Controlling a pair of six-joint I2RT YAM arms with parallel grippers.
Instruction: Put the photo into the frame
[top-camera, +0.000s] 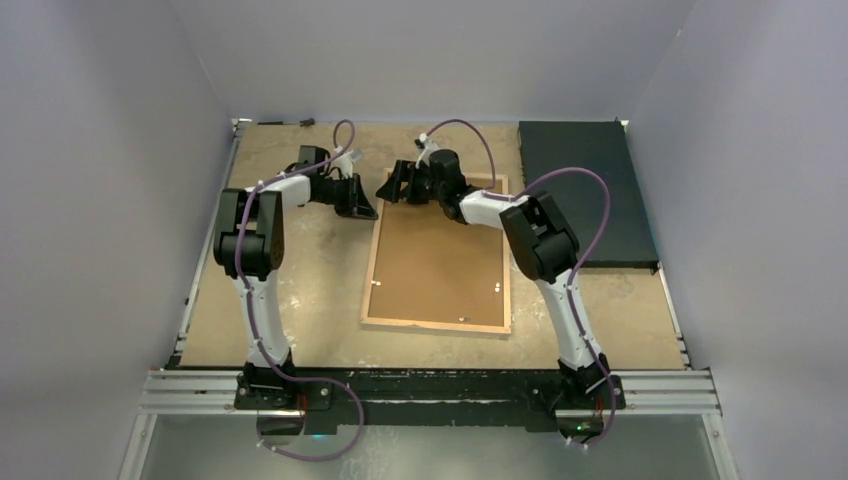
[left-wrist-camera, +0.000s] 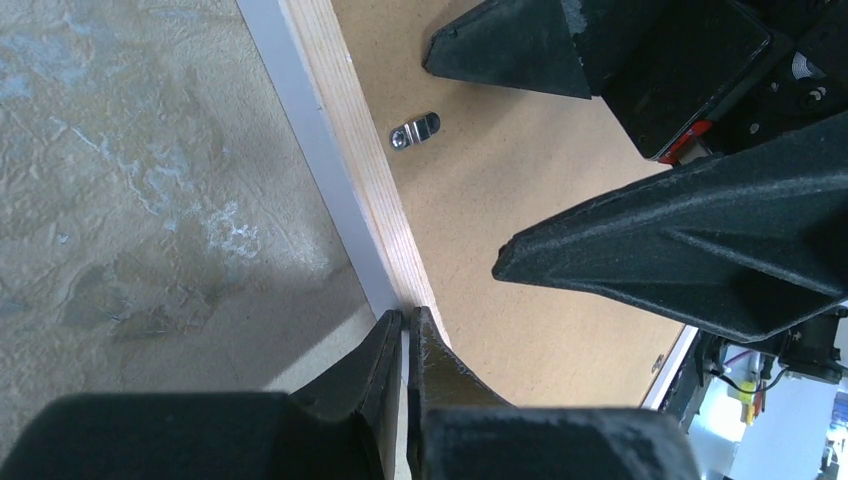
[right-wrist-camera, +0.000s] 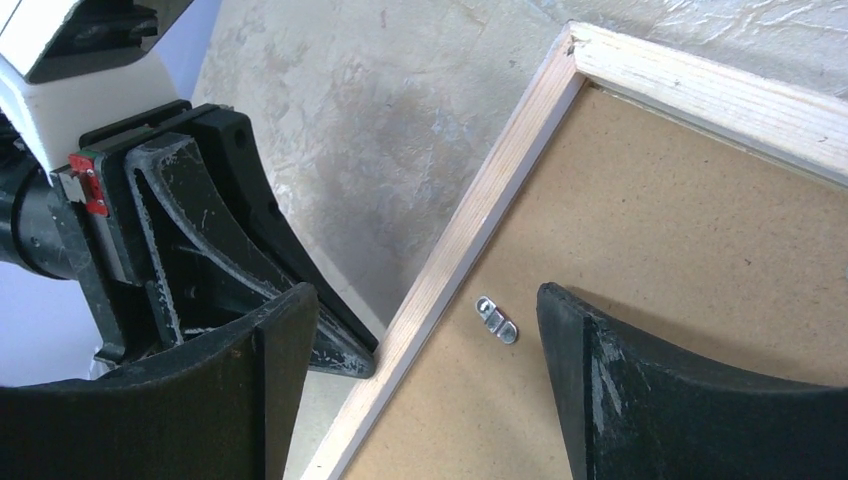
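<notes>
The frame (top-camera: 435, 325) lies face down mid-table, its light wood back up, with a plain brown backing board (top-camera: 440, 260) inside it. The photo is hidden. My left gripper (top-camera: 372, 213) is shut, its tips (left-wrist-camera: 407, 315) against the frame's left rim (left-wrist-camera: 345, 120) near the far left corner. My right gripper (top-camera: 388, 190) is open and empty, hovering over that corner. In the right wrist view (right-wrist-camera: 425, 300) its jaws straddle the wood rim (right-wrist-camera: 500, 190) and a small metal turn clip (right-wrist-camera: 497, 319). The clip also shows in the left wrist view (left-wrist-camera: 414, 131).
A black rectangular mat (top-camera: 585, 190) lies at the back right, close to the frame's right side. Three more small clips sit on the backing board lower down. Grey walls close in the table on three sides.
</notes>
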